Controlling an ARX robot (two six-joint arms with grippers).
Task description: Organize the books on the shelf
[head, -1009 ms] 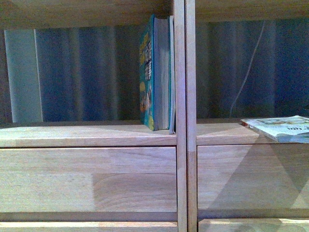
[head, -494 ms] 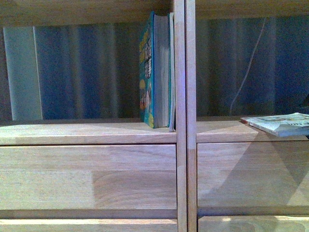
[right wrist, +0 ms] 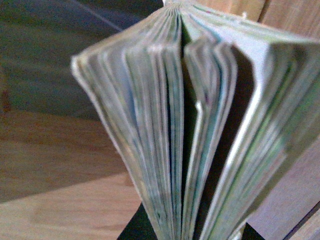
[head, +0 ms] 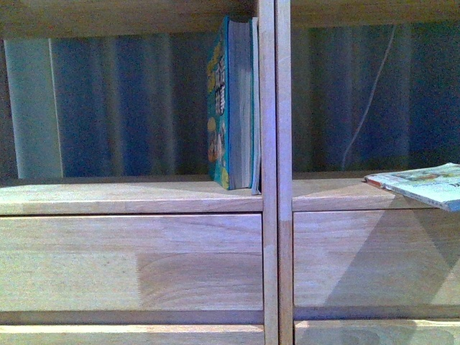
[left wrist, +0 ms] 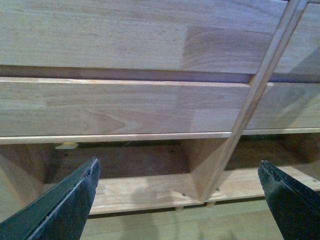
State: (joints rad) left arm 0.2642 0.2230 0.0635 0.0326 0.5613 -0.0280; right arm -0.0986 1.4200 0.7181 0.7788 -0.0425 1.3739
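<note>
Right gripper (right wrist: 192, 231) clamped on thin book (head: 424, 184), pages fanned.
Book sits tilted at front of shelf's (head: 269, 215) right compartment. Teal book (head: 230, 108) upright against divider, left compartment. Left gripper (left wrist: 177, 200) spread wide, empty, facing drawer fronts (left wrist: 125, 107).

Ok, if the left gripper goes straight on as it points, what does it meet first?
Probably the shelf: the open left gripper faces its lowest open compartment beside the upright divider. Depth is unclear.

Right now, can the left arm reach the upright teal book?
Likely yes, once raised: the left hand is open, aimed at low drawer fronts; the teal book stands higher, unblocked in front.
</note>
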